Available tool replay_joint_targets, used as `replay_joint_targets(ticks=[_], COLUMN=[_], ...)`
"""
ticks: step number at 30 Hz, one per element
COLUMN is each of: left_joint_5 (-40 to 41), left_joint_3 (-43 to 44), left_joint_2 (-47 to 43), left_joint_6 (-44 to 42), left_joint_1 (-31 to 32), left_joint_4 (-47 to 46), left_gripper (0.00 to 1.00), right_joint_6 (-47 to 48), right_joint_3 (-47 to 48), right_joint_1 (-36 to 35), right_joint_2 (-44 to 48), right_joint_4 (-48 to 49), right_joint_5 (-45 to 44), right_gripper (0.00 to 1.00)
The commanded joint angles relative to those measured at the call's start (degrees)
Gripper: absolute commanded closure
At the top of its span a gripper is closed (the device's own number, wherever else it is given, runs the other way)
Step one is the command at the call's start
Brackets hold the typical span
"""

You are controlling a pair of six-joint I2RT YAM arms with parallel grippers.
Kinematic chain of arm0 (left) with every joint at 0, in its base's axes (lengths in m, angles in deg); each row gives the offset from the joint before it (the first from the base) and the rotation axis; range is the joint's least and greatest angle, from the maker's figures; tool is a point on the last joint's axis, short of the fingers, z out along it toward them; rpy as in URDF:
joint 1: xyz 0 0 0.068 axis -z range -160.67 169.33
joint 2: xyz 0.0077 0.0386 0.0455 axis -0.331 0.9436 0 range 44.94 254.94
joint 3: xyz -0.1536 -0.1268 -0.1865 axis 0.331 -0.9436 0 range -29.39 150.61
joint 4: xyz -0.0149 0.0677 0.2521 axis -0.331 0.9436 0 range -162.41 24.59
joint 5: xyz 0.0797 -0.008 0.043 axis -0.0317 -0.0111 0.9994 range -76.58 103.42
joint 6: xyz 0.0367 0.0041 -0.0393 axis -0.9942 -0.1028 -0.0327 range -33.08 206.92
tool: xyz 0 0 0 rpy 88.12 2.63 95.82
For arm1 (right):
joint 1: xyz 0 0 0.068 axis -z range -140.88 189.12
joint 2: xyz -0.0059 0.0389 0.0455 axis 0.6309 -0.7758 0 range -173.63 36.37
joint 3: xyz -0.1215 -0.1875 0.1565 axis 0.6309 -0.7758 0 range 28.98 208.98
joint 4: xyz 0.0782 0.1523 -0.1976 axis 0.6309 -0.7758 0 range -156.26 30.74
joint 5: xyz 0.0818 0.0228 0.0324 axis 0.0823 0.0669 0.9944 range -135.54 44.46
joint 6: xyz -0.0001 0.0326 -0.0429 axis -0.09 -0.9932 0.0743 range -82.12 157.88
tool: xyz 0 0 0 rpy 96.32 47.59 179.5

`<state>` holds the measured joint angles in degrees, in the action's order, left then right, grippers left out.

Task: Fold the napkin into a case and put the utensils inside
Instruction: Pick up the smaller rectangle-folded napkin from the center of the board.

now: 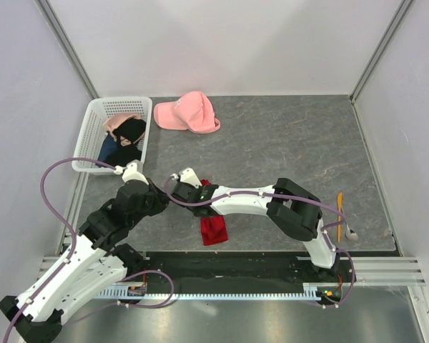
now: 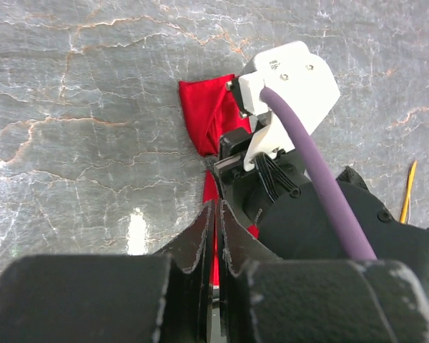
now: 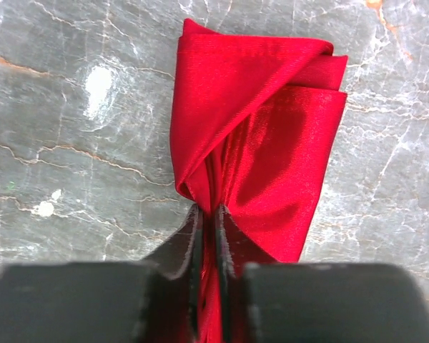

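Observation:
The red napkin (image 1: 214,230) lies bunched near the table's front edge, between both arms. In the right wrist view the napkin (image 3: 264,121) shows gathered glossy folds, and my right gripper (image 3: 209,211) is shut on a pinched pleat around its middle. My left gripper (image 2: 216,207) is shut on nothing, just in front of the right arm's white wrist mount (image 2: 286,93). One orange utensil (image 1: 339,207) lies at the right edge of the table, seen as a thin orange utensil (image 2: 409,191) in the left wrist view.
A white basket (image 1: 93,136) with black and blue garments stands at the back left. A pink cap (image 1: 189,113) lies beside it. A small pale piece (image 1: 352,233) rests near the orange utensil. The right arm's elbow (image 1: 294,209) hangs over the table's front right.

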<state>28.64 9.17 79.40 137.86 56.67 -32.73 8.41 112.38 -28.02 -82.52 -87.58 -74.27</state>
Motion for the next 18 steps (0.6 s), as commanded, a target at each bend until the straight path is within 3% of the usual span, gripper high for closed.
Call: replay_joint_targets(ticks=[1,7,11,18], left_joint_5=[2.6,2.0,1.8,2.1], left_joint_3=[2.5,3.1,3.2,4.6], left_joint_2=[-0.9,-0.4,0.3,1.2], left_joint_6=[-0.3,-1.1,-1.5,-1.9], left_joint_1=[-0.3,-0.3,-0.3,-0.3], left_joint_4=[1.3,1.7,2.2,2.2], left_gripper=[0.92,0.92,0.91,0.91], right_joint_6=[1.0,3.0,1.1,-3.3], right_joint_3=[0.2,-1.0,-6.6,-12.2], right_joint_1=[0.5,0.6,2.8,6.5], right_joint_2=[-1.8,5.3,12.5,17.2], right_joint_4=[-4.6,-1.6,6.0,13.8], right_joint_5=[0.3,8.8,20.1,37.1], right_gripper=[1.0,1.0,1.0,1.0])
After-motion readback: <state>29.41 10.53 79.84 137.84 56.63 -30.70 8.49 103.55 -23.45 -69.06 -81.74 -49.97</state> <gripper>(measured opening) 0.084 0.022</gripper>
